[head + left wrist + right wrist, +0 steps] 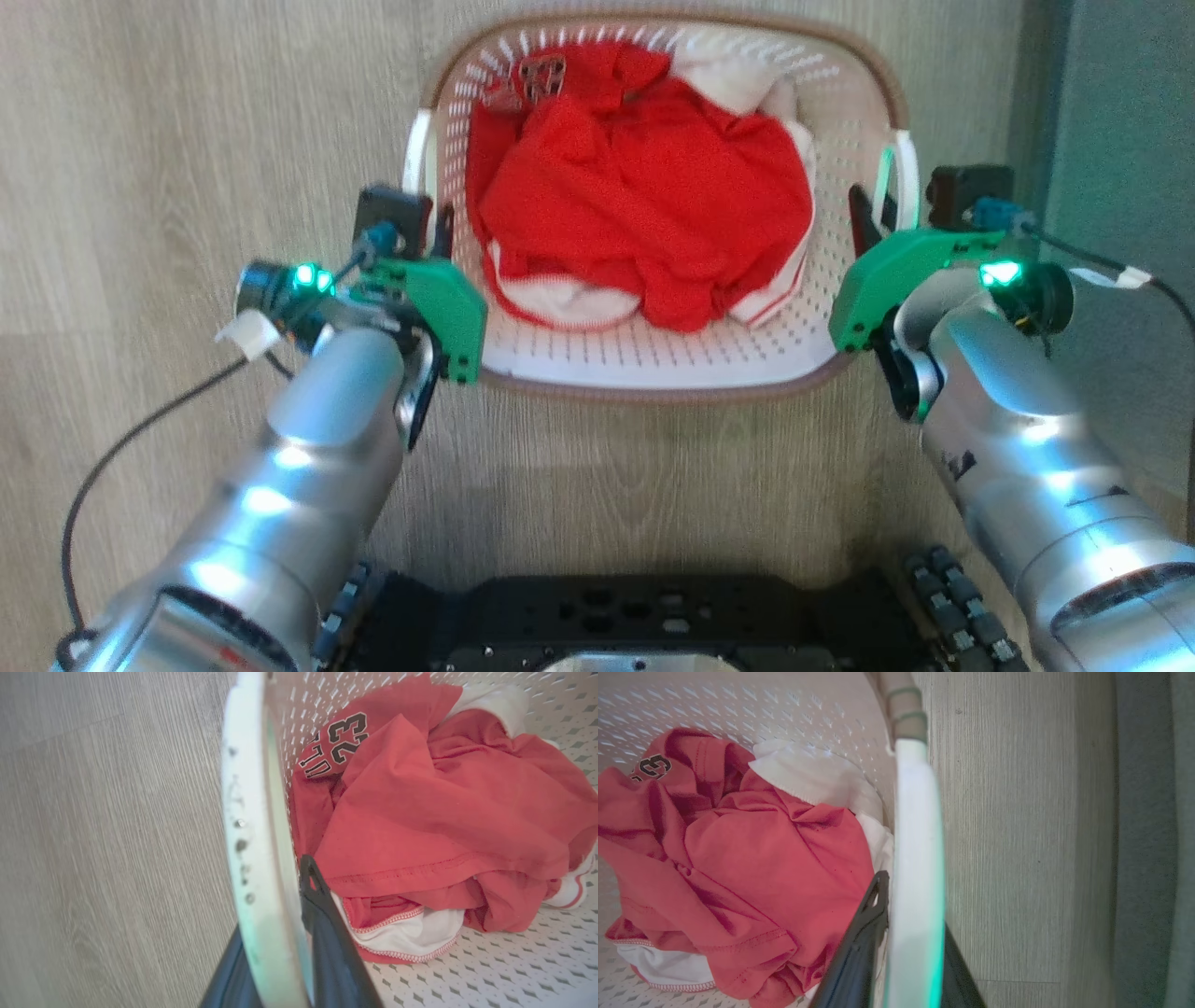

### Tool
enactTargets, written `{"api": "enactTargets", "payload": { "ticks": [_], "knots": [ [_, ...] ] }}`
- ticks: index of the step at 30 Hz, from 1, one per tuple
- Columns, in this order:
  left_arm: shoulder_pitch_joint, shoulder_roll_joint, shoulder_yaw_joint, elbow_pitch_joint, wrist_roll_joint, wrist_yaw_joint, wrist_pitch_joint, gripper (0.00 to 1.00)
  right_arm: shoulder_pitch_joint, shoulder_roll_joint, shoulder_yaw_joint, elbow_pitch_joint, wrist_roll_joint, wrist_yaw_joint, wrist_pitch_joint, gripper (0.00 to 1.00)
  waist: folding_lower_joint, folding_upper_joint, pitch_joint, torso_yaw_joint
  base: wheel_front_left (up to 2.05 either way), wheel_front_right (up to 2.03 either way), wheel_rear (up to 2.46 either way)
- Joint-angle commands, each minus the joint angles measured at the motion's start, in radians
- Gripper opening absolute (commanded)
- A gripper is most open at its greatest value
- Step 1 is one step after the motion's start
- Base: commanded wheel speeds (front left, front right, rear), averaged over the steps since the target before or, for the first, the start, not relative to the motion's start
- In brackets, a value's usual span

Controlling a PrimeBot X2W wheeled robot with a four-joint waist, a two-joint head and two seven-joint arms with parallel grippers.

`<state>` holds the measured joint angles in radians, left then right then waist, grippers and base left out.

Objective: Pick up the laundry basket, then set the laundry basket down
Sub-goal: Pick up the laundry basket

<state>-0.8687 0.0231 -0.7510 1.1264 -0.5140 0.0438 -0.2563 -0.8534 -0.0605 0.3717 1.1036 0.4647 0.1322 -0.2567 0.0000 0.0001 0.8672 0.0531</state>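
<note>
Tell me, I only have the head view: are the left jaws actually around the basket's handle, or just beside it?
Observer: Around it. In the left wrist view, the left gripper has one jaw inside and one outside the left handle of the laundry basket, closed on it.
Operator: And the right?
Observer: Same. The right gripper clamps the right handle, with one jaw by the clothes and one on the floor side.
Operator: Anything readable on the laundry?
Observer: The red shirt carries a black 23.
</note>
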Motion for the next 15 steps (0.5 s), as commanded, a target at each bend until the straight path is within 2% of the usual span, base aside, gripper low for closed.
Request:
{"api": "enactTargets", "payload": {
  "ticks": [1, 15],
  "knots": [
    [0.045, 0.027, -0.005, 0.006, -0.008, -0.002, 0.001, 0.0, 0.049, 0.01, 0.031, 0.006, 0.008, -0.002, -0.005, 0.0, 0.0, -0.0001, -0.039, 0.001, 0.0, 0.0, 0.0],
    [0.195, 0.027, -0.135, 0.031, -0.176, -0.005, 0.124, 0.0, 0.121, 0.01, 0.179, 0.133, 0.159, -0.002, 0.124, 0.0, 0.0, -0.0001, -0.308, 0.013, 0.0, 0.0, 0.0]
  ]
}}
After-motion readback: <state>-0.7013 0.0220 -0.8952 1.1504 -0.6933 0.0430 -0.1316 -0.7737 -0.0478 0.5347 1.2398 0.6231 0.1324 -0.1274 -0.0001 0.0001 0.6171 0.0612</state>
